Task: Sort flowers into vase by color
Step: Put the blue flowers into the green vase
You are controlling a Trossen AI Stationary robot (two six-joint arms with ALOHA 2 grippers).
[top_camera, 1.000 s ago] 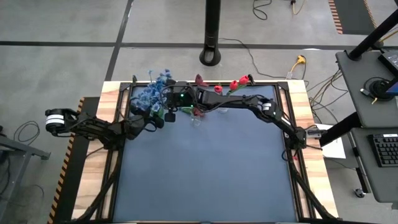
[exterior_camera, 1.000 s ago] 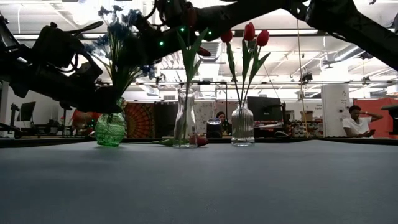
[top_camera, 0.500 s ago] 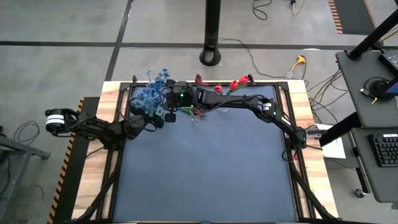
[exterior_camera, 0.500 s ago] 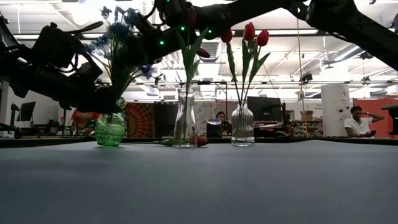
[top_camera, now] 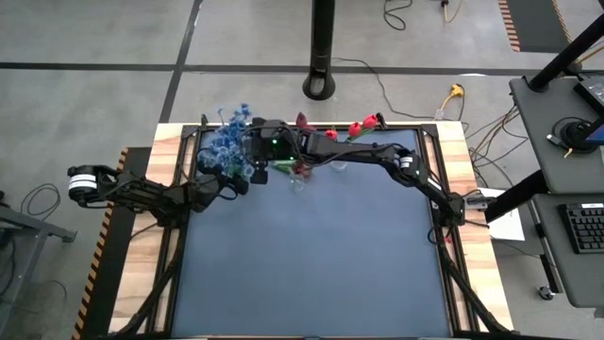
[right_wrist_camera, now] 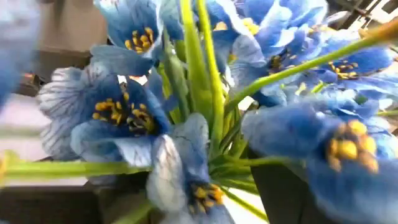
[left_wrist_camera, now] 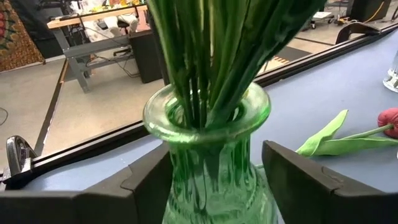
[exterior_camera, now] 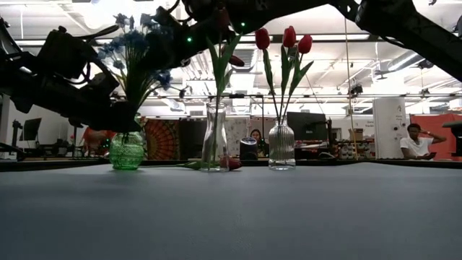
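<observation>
Blue flowers point(exterior_camera: 133, 50) stand bunched in a green glass vase point(exterior_camera: 127, 150) at the far left of the bench point(top_camera: 311, 255), stems packed into the vase's neck. Three red flowers point(exterior_camera: 285, 40) stand upright in a clear ribbed vase point(exterior_camera: 281, 154) toward the right of the row. Between the two, a tall clear vase point(exterior_camera: 215, 137) holds a single green stem with leaves. One red flower point(left_wrist_camera: 379, 124) lies flat on the bench near the foot of that middle vase, bud and leaf on the blue surface. Left hand point(left_wrist_camera: 211, 180) sits at the green vase, one finger on each side of the glass just below the rim; fingers point(left_wrist_camera: 149, 183) close beside the glass, but contact not clear, so cannot tell whether it grips or stands loose. Right hand point(top_camera: 253, 159) reaches across from the right side, up among the blue blossoms above the green vase; its wrist view is filled with blue petals and green stems, and its fingers are part open and opening. People sit at desks in the room beyond the bench.
</observation>
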